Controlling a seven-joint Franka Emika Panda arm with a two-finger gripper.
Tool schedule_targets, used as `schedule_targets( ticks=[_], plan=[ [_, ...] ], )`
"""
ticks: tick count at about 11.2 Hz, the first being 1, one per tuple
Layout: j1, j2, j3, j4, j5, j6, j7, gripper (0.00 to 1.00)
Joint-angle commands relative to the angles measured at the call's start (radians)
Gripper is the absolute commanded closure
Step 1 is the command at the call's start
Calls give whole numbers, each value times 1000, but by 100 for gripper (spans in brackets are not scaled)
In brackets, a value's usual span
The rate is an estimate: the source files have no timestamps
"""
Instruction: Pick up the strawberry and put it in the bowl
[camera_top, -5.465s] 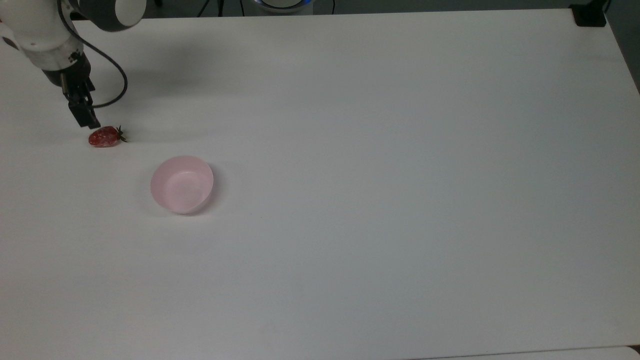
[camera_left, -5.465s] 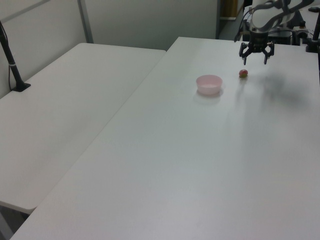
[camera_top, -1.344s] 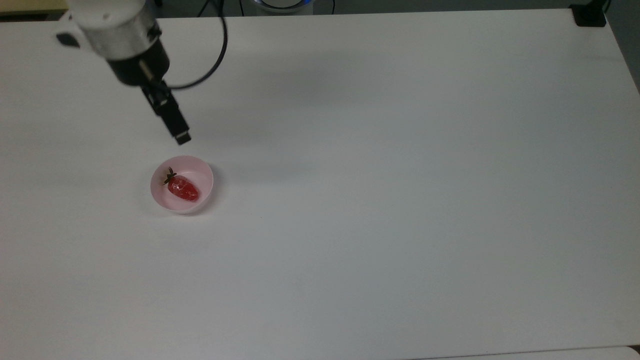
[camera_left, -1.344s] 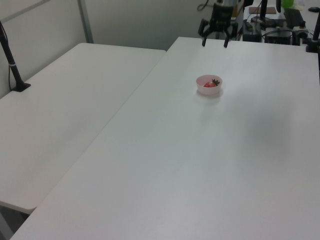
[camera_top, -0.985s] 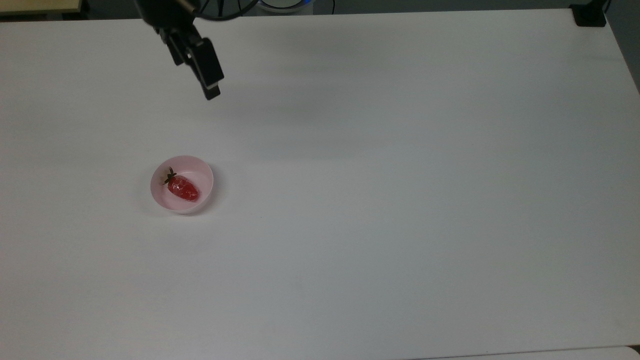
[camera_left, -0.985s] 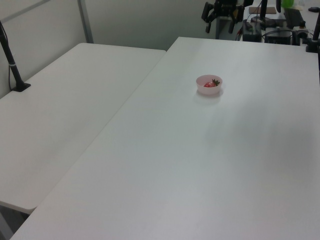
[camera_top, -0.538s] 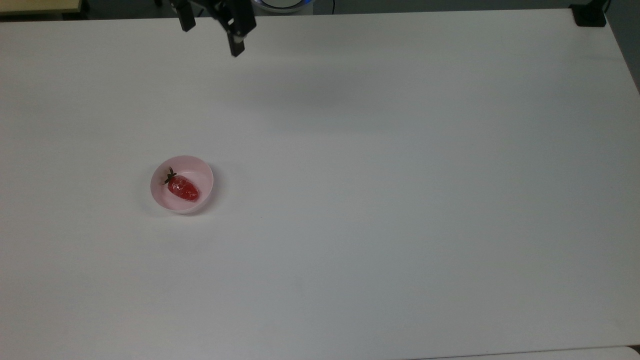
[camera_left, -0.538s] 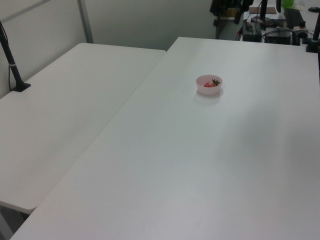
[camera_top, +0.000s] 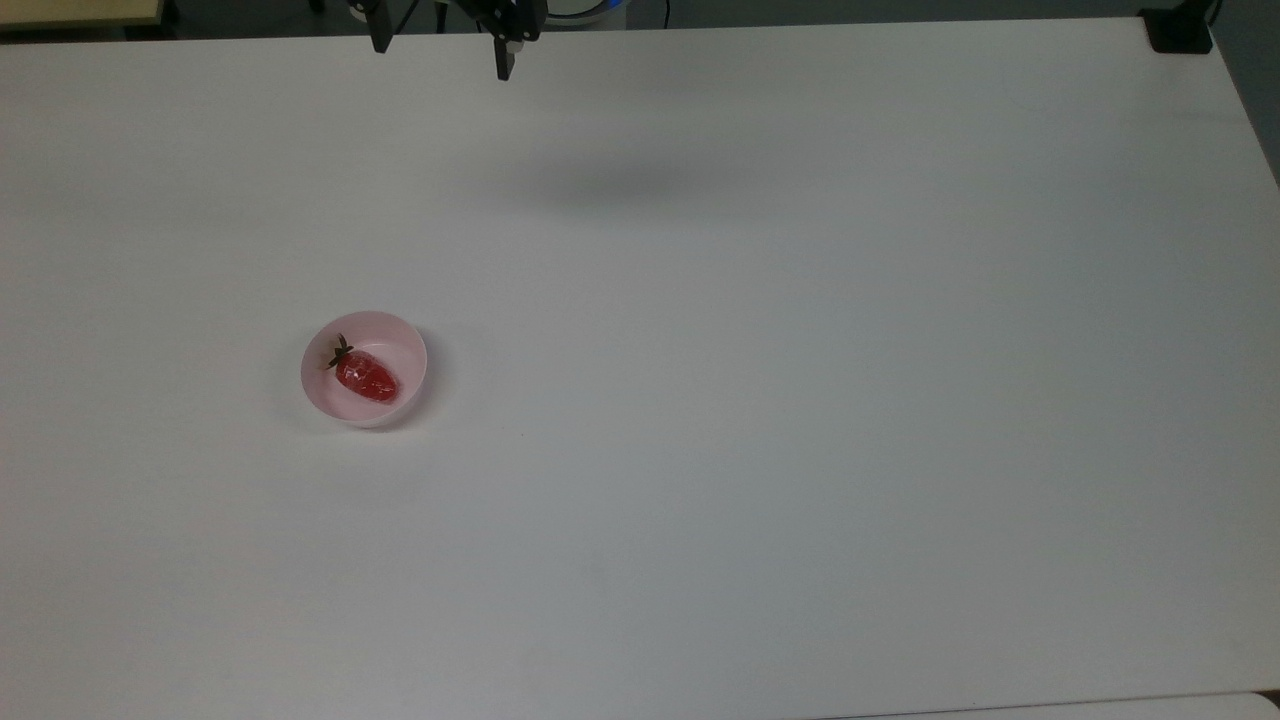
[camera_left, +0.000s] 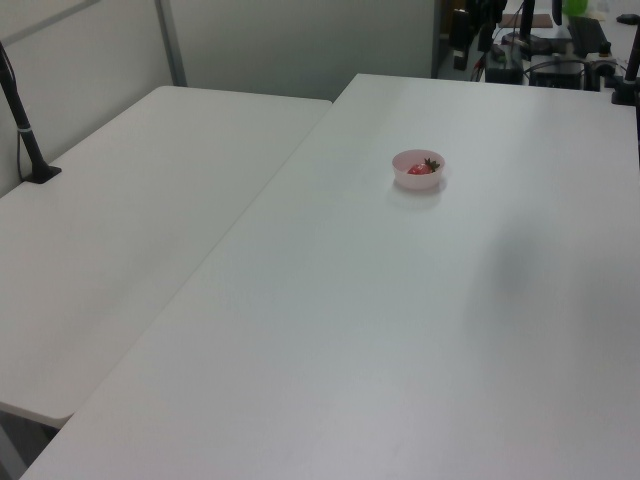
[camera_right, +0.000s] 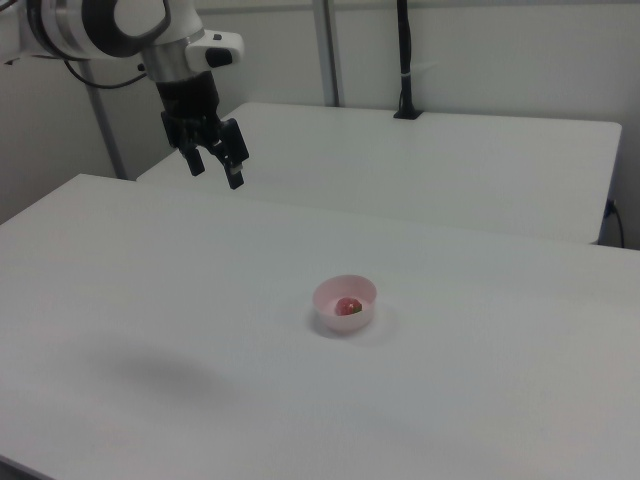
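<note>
One strawberry (camera_top: 366, 377) lay inside the pink bowl (camera_top: 405, 342) on the white table (camera_top: 800, 400). Well apart, raised above the table, the gripper (camera_right: 214, 166) hung with fingers spread, holding nothing.

The strawberry (camera_top: 366, 378) is glossy red with a dark green leafy cap. The bowl (camera_top: 410, 352) is plain pale pink, unpatterned. The table (camera_top: 800, 350) is plain white. The gripper (camera_right: 215, 168) at the upper left of the right view is black, on a white and grey arm (camera_right: 100, 25).
</note>
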Motion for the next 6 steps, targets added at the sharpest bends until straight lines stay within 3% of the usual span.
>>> schedule_targets(
  ticks=[1,3,6],
  plan=[
    [-34,-31,48,-29,-18,-19,-62,0],
    [-86,-38,97,-31,-17,-19,-79,0],
    [-89,-43,105,-45,-17,-25,-76,0]
  ],
)
